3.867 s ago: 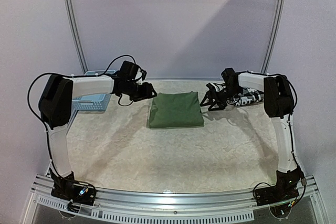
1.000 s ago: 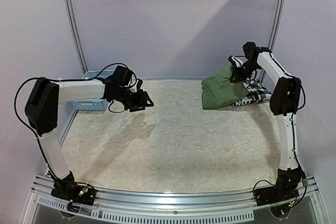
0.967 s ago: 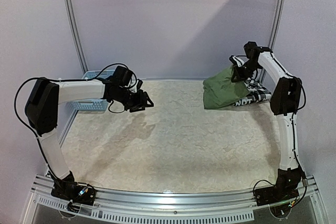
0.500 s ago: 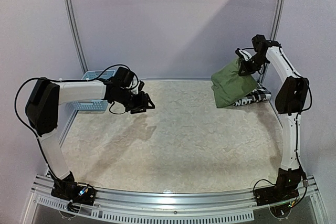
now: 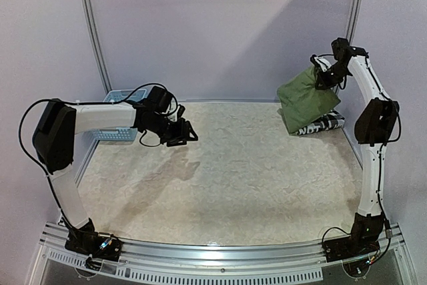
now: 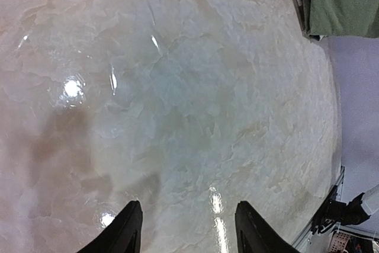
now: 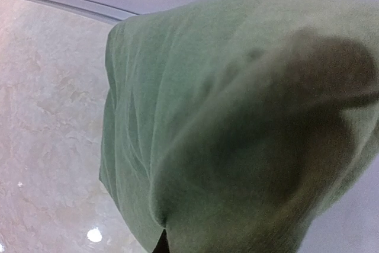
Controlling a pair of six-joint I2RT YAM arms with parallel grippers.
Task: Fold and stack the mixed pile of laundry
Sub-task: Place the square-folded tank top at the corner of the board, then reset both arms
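The folded olive-green shirt [image 5: 307,98] hangs in the air at the back right, pinched at its upper corner by my right gripper [image 5: 328,77], which is shut on it. In the right wrist view the green shirt [image 7: 207,117] fills the centre and right of the picture and hides all but a dark fingertip. Below it the folded black-and-white checked shirt [image 5: 321,125] lies on the table by the right edge. My left gripper [image 5: 187,133] hovers open and empty over the bare left-centre of the table. The left gripper [image 6: 188,205] faces the green shirt [image 6: 346,1] far off.
A light blue lattice basket [image 5: 113,134] stands at the back left behind my left arm. The marbled table top [image 5: 233,178] ends at a rear wall with two metal poles. The right table edge runs close beside the checked shirt.
My right gripper has carried the green shirt upward and to the right, so it now hangs above the checked shirt. The left arm has hardly moved.
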